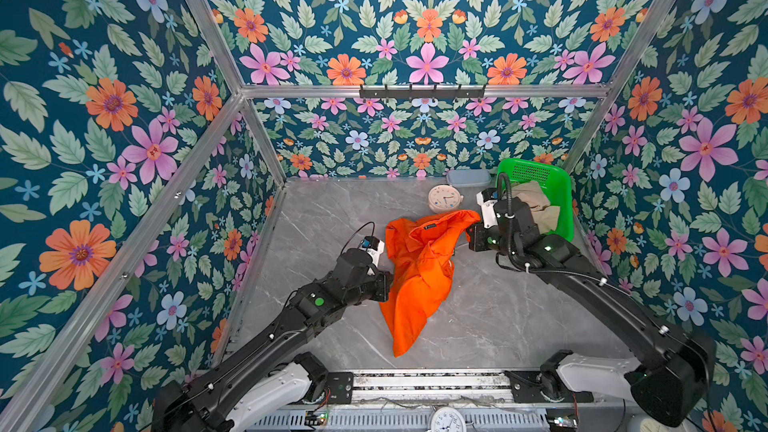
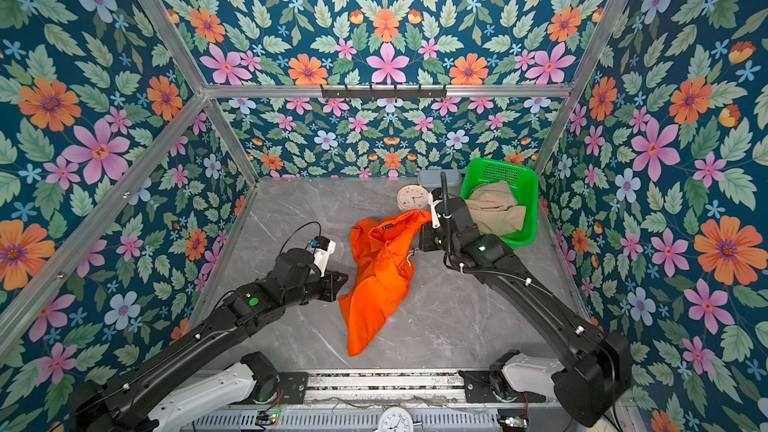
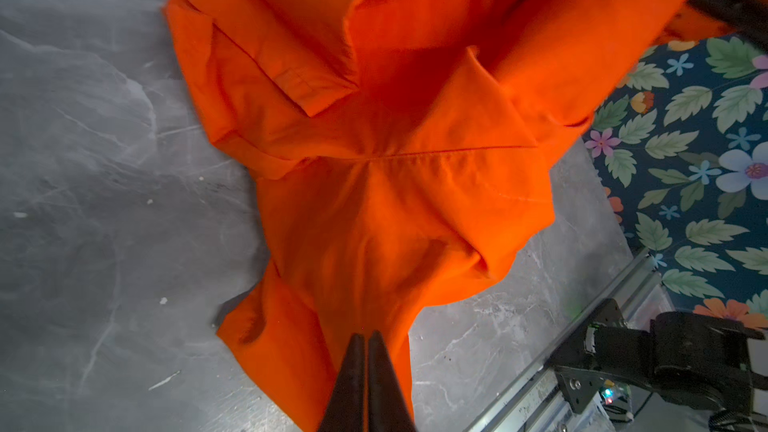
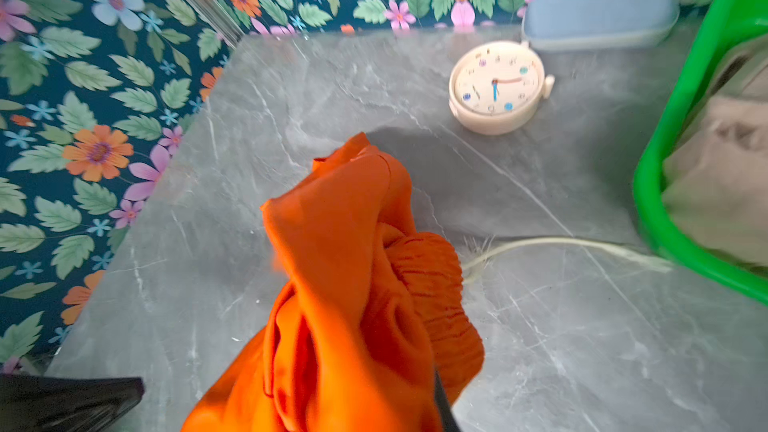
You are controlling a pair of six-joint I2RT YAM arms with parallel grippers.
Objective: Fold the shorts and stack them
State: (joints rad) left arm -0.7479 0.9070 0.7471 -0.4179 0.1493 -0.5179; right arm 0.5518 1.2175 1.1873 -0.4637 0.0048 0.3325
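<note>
Enclosure: floral walls [image 1: 124,118] on three sides, with a grey marbled counter [image 1: 498,326] as the work surface. The orange shorts [image 1: 419,276] sit mid-counter, crumpled and unfolded. Their lower leg end lies flat towards the front rail and their upper end is raised off the surface. Left tool [image 3: 366,336]: fingers pressed together just off the left edge of the orange cloth and above it, holding nothing. Right tool [image 1: 470,229]: at the upper right corner of the garment, closed on the gathered elastic waistband. In the right wrist view the cloth bunches over the tool and hides the tips, but both top views show the cloth held up at this corner. A small dark label [image 1: 430,226] shows near the waistband. A white drawstring [image 4: 561,240] trails from the waistband across the counter towards the green basket [image 1: 565,201]. The beige shorts [image 1: 540,201] lie heaped inside that basket at the far right of the counter, and neither tool touches them. A round cream clock [image 1: 445,198] lies face up just beyond the orange shorts. A grey-blue lidded box [image 1: 468,177] sits behind it at the back wall, and I cannot tell whether box and clock touch.
</note>
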